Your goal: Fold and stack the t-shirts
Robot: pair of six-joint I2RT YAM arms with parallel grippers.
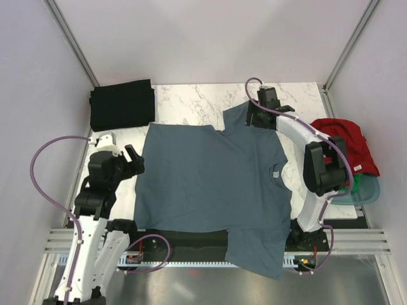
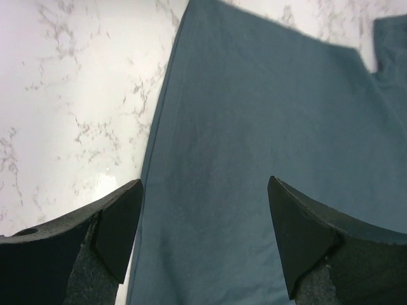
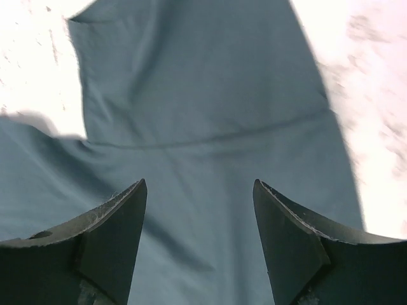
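Four tees in view. Slate blue-grey tee (image 1: pixel 213 184) spread flat across the middle of the marble table (image 1: pixel 191 101), collar toward the right side, hem toward the left. One sleeve lies at the far end, the other hangs over the near table edge by the right arm's base. Black tee (image 1: pixel 122 105) folded into a neat rectangle at the far left corner, almost touching the grey one's body. Red tee (image 1: pixel 346 143) bunched in the pale blue tub (image 1: pixel 371 190) off the right edge of the table, with a sliver of green tee (image 1: pixel 358 180) showing under it.

Left gripper (image 2: pixel 203 210) jaws spread wide, nothing between them. It sits at the hem edge of the blue-grey tee, left finger over bare marble, right finger over cloth; cannot tell if the tips touch the cloth.

Right gripper (image 3: pixel 200 210) jaws also apart, nothing clamped. It is above the far sleeve, where the sleeve seam meets the body, both fingers (image 3: pixel 114 222) over cloth; contact with the fabric not clear
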